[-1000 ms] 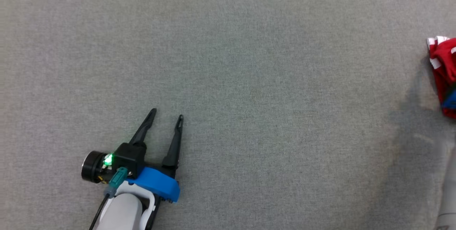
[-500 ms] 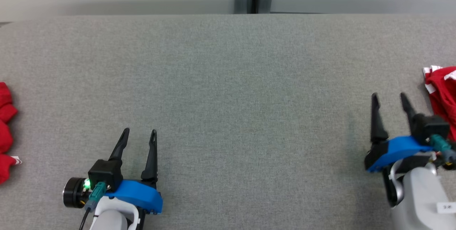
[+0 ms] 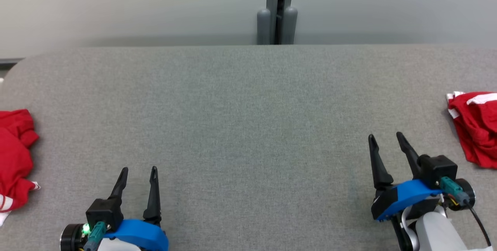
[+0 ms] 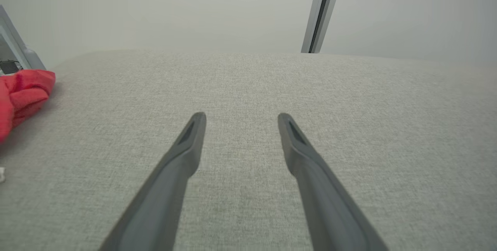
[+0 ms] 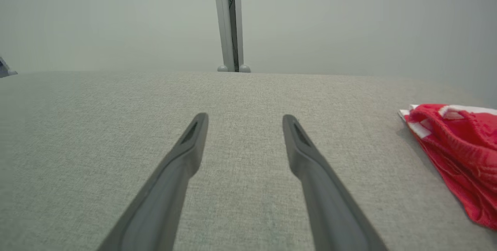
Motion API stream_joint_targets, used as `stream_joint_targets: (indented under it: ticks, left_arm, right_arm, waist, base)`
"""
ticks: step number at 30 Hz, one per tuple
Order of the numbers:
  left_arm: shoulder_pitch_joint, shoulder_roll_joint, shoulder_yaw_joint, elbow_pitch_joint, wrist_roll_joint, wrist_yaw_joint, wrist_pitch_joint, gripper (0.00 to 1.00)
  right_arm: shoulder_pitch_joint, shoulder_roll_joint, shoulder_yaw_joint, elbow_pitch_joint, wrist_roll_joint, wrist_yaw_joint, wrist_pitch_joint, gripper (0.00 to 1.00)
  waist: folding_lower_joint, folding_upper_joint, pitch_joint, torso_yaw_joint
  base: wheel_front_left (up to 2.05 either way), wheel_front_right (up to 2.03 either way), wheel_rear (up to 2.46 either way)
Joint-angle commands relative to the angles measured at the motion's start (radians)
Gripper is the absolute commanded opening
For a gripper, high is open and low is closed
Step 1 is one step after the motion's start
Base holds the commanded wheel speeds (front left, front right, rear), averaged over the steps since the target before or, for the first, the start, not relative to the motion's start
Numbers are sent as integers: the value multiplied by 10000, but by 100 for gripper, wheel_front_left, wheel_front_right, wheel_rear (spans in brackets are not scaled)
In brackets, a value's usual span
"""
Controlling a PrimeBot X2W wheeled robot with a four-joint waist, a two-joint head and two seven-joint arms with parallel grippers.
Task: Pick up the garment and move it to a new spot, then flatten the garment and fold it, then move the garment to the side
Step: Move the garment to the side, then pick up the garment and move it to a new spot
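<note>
On table (image 3: 248, 99), far R: bunched red/white-striped garment (image 3: 475, 128)

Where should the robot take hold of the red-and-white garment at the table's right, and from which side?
On the red-and-white garment, likely the raised, bunched edge nearest the open right tool. Approach from its left, across the table: that edge stands proud, easy to pinch.

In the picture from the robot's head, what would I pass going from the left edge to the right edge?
red garment → left gripper, open → grey post behind the table → right gripper, open → red-and-white garment
</note>
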Motion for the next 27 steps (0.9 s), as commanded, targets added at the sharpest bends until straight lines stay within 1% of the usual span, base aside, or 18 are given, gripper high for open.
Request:
stream_joint_targets:
  ticks: [1,12,22,27]
  left_arm:
    - [82,-25,28,4,45,33,-3,100]
    - [696,-48,106,-31,-170,202,-1,100]
    - [1077,-47,-21,-149,-370,370,-3,100]
    - [855,-47,-46,-129,-303,380,-3,100]
  right_arm:
    - [202,-15,47,-57,24,-4,-44,100]
    - [793,-14,531,-79,179,-4,-45,100]
    - [1182,-13,686,-35,439,-2,-45,100]
    - [1157,-11,633,-24,280,-2,-45,100]
  waist:
    - [0,0,-167,-47]
    - [0,0,-999,-47]
    - [0,0,-1153,12]
    - [0,0,-1007,343]
  base:
    - [0,0,0]
    - [0,0,0]
    - [0,0,0]
    - [0,0,0]
